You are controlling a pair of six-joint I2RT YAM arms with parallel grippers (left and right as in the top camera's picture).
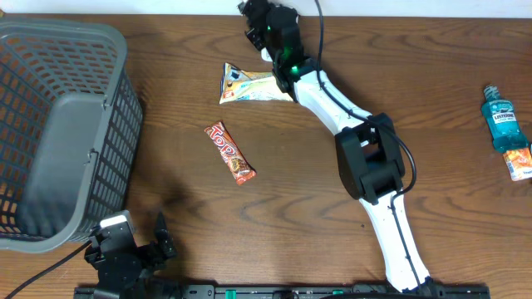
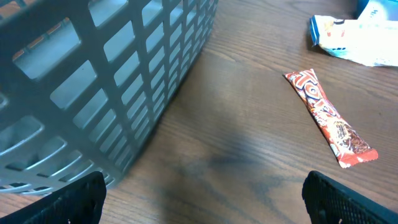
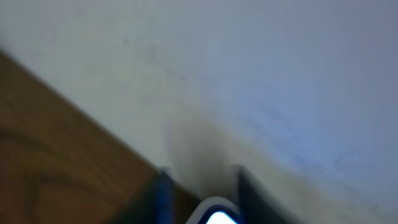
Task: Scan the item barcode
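My biggest worry is the basket (image 1: 120,116): my left end effector (image 2: 205,186), spread wide and holding nothing, hangs well above the desk at the near left just beside its wall, and a careless swing would clip it. The right arm (image 1: 374,166) is stretched across the desk (image 1: 291,208) to the far edge, facing the wall (image 3: 280,74). Pushing further could strike the wall or drag the white packet (image 1: 253,85), which lies partly under the wrist. The right end effector (image 3: 204,174) is partly open. The candy bar (image 1: 229,153) lies flat mid-desk, apart from both arms, and its barcode may be face-down.
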